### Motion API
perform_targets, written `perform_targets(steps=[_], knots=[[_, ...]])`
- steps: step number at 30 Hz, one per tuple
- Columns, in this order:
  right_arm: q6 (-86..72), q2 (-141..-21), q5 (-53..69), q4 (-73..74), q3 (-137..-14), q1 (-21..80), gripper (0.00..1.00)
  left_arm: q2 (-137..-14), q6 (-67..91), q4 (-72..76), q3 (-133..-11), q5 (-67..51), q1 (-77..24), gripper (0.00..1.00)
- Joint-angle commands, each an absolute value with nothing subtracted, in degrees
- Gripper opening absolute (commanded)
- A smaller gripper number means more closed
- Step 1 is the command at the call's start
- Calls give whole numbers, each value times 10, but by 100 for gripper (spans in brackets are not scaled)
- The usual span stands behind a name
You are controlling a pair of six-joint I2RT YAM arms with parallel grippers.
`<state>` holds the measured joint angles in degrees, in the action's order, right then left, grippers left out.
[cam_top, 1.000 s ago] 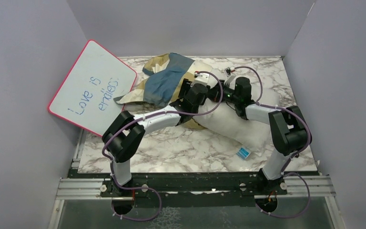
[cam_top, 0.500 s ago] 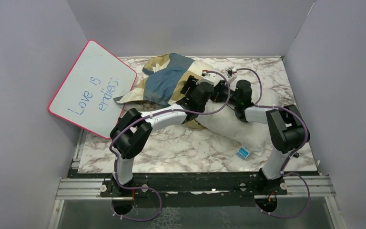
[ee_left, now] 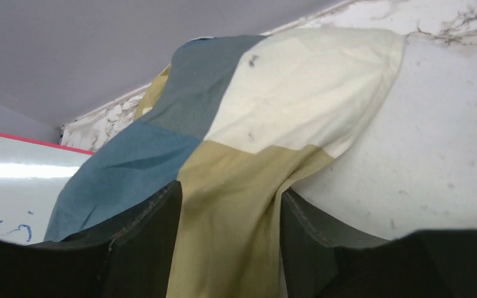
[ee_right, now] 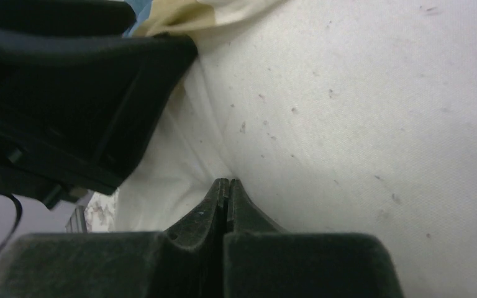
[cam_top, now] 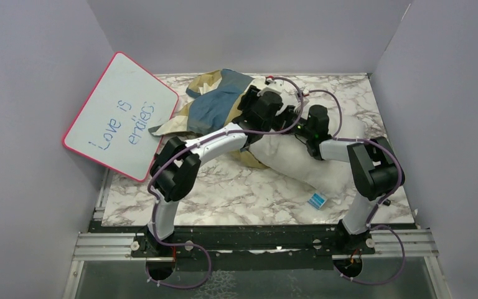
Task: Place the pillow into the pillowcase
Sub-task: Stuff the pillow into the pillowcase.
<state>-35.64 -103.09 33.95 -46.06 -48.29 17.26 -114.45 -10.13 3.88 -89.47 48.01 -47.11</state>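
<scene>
Pulling the case's mouth over the pillow's far end looks like the step in hand.

From above, the pillow [cam_top: 299, 162] lies slantwise on the table [cam_top: 224, 193]. Its blue tag [cam_top: 317, 199] is at the near corner and its far end is tucked under the pillowcase [cam_top: 218, 106]. The pillowcase is bunched at the back, near the whiteboard [cam_top: 121, 115]. Most of the pillow is bare, so I judge the task to be in an early stage. The left gripper [cam_top: 254, 103] sits over the case's edge where it meets the pillow. The right gripper [cam_top: 294, 123] is just beside it, down on the pillow.

In the left wrist view, the fingers [ee_left: 149, 236] stand apart with a tan stretch of pillowcase [ee_left: 236, 124] between them. The cloth drapes through the gap and shows no sign of being pinched yet. The case's cream block lies over the pillow's [ee_left: 435, 155] rounded end, reaching only a short way along it.

In the right wrist view, the jaws are pressed together, tips sunk in the pillow [ee_right: 379, 124]. Creases run in toward the tips, so I take this for a pinch of pillow fabric. A corner of the case [ee_right: 180, 12] shows at the top edge.

The next move likely calls for the left jaws to close firmly on one layer of the hem only. That hem then has to be drawn toward the tag end while the right grip keeps the pillow from sliding along. If both layers are caught, the mouth would be shut against the pillow.
</scene>
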Motion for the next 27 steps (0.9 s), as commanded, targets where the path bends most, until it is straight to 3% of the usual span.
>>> perform_targets(steps=[1, 10, 12, 15, 18, 22, 27], knots=[[-354, -1068, 355, -382, -450, 180, 0, -1156, -74, -41, -953, 470, -452, 59], [-360, -1063, 356, -386, -452, 181, 0, -1182, -51, -80, -960, 391, -440, 61], [-363, -1063, 358, -389, -453, 181, 0, -1186, -50, -82, -962, 370, -442, 49], [-369, -1066, 355, -400, -454, 184, 0, -1171, -54, -82, -962, 343, -463, 17], [-383, -1077, 349, -417, -461, 188, 0, -1142, -52, -82, -962, 316, -505, 0], [-408, -1086, 339, -449, -465, 191, 0, -1088, 66, -26, -896, 170, -525, 0], [-418, -1085, 318, -462, -462, 193, 0, -1065, 156, 64, -799, 116, -524, 0]])
